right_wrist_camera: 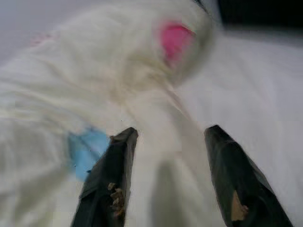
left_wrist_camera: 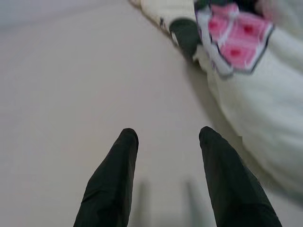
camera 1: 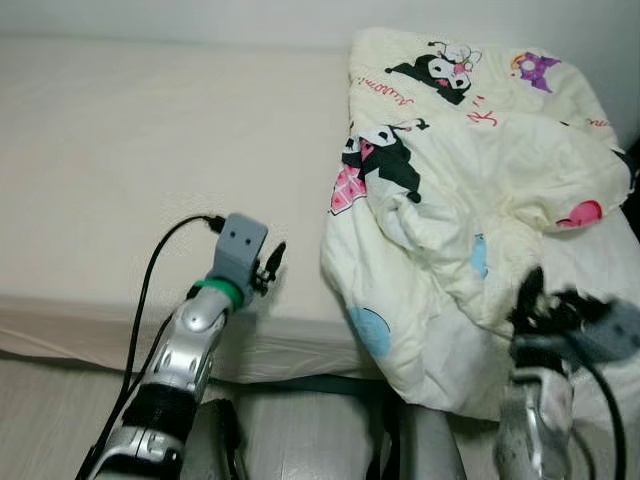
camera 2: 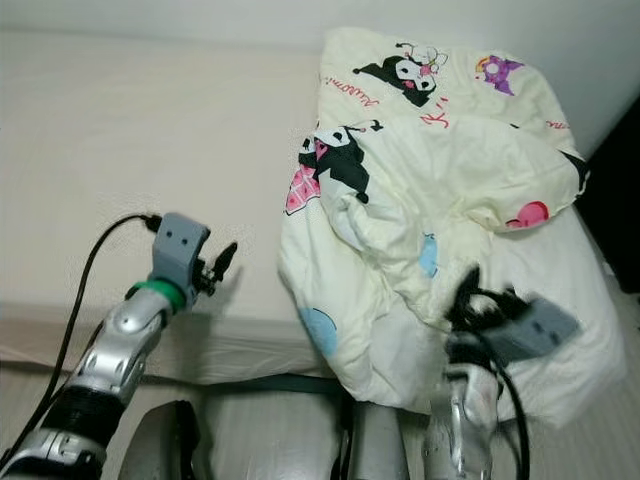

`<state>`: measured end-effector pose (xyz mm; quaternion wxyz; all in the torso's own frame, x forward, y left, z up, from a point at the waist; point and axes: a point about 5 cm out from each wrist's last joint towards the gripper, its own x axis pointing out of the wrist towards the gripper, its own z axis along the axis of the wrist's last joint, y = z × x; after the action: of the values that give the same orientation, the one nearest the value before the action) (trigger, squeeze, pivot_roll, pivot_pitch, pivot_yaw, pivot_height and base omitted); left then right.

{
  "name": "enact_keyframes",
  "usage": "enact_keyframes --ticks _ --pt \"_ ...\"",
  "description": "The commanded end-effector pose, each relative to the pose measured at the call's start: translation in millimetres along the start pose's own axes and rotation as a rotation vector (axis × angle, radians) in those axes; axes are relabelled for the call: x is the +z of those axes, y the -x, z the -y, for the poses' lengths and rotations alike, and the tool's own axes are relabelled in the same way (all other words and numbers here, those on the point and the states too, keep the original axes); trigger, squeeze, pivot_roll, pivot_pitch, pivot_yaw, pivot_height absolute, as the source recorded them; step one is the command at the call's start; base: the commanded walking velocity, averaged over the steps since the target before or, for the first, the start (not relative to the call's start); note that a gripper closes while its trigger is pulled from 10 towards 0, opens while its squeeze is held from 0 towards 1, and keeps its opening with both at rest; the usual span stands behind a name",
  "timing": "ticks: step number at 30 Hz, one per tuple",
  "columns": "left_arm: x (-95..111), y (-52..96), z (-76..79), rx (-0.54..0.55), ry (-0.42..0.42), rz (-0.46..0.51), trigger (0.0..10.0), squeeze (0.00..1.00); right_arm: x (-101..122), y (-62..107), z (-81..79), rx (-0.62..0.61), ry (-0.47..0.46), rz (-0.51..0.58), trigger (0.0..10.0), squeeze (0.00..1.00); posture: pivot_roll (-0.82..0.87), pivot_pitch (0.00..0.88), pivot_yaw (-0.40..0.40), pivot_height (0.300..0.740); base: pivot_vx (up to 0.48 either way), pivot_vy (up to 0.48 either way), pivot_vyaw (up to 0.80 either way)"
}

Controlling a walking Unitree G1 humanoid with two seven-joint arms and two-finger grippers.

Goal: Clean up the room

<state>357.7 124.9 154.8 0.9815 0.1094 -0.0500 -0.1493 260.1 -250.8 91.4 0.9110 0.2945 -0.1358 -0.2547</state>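
A crumpled cartoon-print quilt [camera 1: 470,190] lay heaped at two o'clock on the bed [camera 1: 130,150]. The right gripper [right_wrist_camera: 168,189] hung over its near folds, fingers spread wide and empty; the left gripper [left_wrist_camera: 165,184], equally parted, hovered above bare mattress. The quilt looked soft, light and floppy; a bunched edge fold would probably pinch best.

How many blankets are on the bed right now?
1. A single cream cartoon-print blanket lies bunched on the robot's right half of the bed, its near edge hanging over the mattress front. The right tool hovers by that edge. Anything beneath the folds is hidden.
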Motion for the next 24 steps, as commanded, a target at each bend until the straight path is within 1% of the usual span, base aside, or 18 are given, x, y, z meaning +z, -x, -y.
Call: enact_keyframes --ticks 1,2,3,4,6,7,8,10,11,12,13,15,16,18,21,22,23,24 --pt "-8 -0.1 13.3 -0.043 0.016 -0.026 10.0 0.0 -18 2.6 19.1 -0.039 -0.242 -0.135 10.0 0.0 -0.04 0.105 0.094 0.482 0.0 0.0 0.0" --pt "-7 -1.1 15.6 -0.051 0.016 -0.024 10.0 0.0 -23 1.0 18.6 -0.014 -0.327 -0.171 10.0 0.0 -0.04 0.107 0.092 0.482 0.0 0.0 0.0" --pt "-7 -1.5 16.5 -0.053 0.015 -0.024 10.0 0.0 -25 -0.2 17.5 0.005 -0.367 -0.187 10.0 0.0 -0.04 0.107 0.092 0.482 0.0 0.0 0.0" --pt "-6 -1.8 17.5 -0.056 0.013 -0.023 10.0 0.0 -27 -2.4 18.8 -0.002 -0.422 -0.2 10.0 0.0 -0.03 0.11 0.089 0.482 0.0 0.0 0.0" --pt "-6 -1.8 17.5 -0.056 0.013 -0.023 10.0 0.0 -27 -2.4 18.8 -0.002 -0.422 -0.2 10.0 0.0 -0.03 0.11 0.089 0.482 0.0 0.0 0.0" --pt "-6 -1.9 18.1 -0.058 0.012 -0.022 10.0 0.0 -28 -4.1 20.5 -0.017 -0.449 -0.207 10.0 0.0 -0.03 0.11 0.089 0.482 0.0 0.0 0.0" --pt "-7 -1.0 17.6 -0.054 0.013 -0.025 10.0 0.0 -32 -8.1 18.2 -0.006 -0.477 -0.231 10.0 0.0 -0.02 0.11 0.086 0.482 0.0 0.0 0.0" --pt "-7 -1.0 17.6 -0.054 0.013 -0.025 10.0 0.0 -32 -8.1 18.2 -0.006 -0.477 -0.231 10.0 0.0 -0.02 0.11 0.086 0.482 0.0 0.0 0.0" --pt "-8 0.2 17.0 -0.051 0.014 -0.028 10.0 0.0 -34 -12.2 12.7 0.044 -0.463 -0.257 10.0 0.0 -0.02 0.112 0.083 0.482 0.0 0.0 0.0" --pt "-8 0.2 17.0 -0.051 0.014 -0.028 10.0 0.0 -34 -12.2 12.7 0.044 -0.463 -0.257 10.0 0.0 -0.02 0.112 0.083 0.482 0.0 0.0 0.0" --pt "-10 1.6 16.9 -0.048 0.016 -0.032 10.0 0.0 -36 -16.3 6.2 0.094 -0.463 -0.286 10.0 0.0 -0.02 0.112 0.083 0.482 0.0 0.0 0.0" --pt "-10 1.6 16.9 -0.048 0.016 -0.032 10.0 0.0 -36 -16.3 6.2 0.094 -0.463 -0.286 10.0 0.0 -0.02 0.112 0.083 0.482 0.0 0.0 0.0" --pt "-11 2.5 17.5 -0.048 0.017 -0.036 10.0 0.0 -37 -19.3 1.2 0.12 -0.486 -0.309 10.0 0.0 -0.01 0.113 0.08 0.482 0.0 0.0 0.0" --pt "-12 3.0 19.1 -0.049 0.02 -0.038 10.0 0.0 -38 -21.0 -1.1 0.132 -0.484 -0.322 10.0 0.0 -0.01 0.113 0.08 0.482 0.0 0.0 0.0" --pt "-13 2.7 21.1 -0.052 0.023 -0.039 10.0 0.0 -39 -23.2 -0.6 0.133 -0.492 -0.331 10.0 0.0 -0.01 0.114 0.077 0.482 0.0 0.0 0.0" --pt "-13 2.5 23.3 -0.057 0.026 -0.038 10.0 0.0 -39 -25.6 0.9 0.128 -0.493 -0.335 7.3 0.0 -0.01 0.114 0.077 0.482 0.0 0.0 0.0" --pt "-13 2.5 23.3 -0.057 0.026 -0.038 10.0 0.0 -39 -25.6 0.9 0.128 -0.493 -0.335 7.3 0.0 -0.01 0.114 0.077 0.482 0.0 0.0 0.0" --pt "-13 2.3 25.4 -0.063 0.028 -0.038 10.0 0.0 -36 -28.6 2.6 0.137 -0.489 -0.329 0.0 0.0 -0.02 0.116 0.083 0.482 0.0 0.0 0.0"
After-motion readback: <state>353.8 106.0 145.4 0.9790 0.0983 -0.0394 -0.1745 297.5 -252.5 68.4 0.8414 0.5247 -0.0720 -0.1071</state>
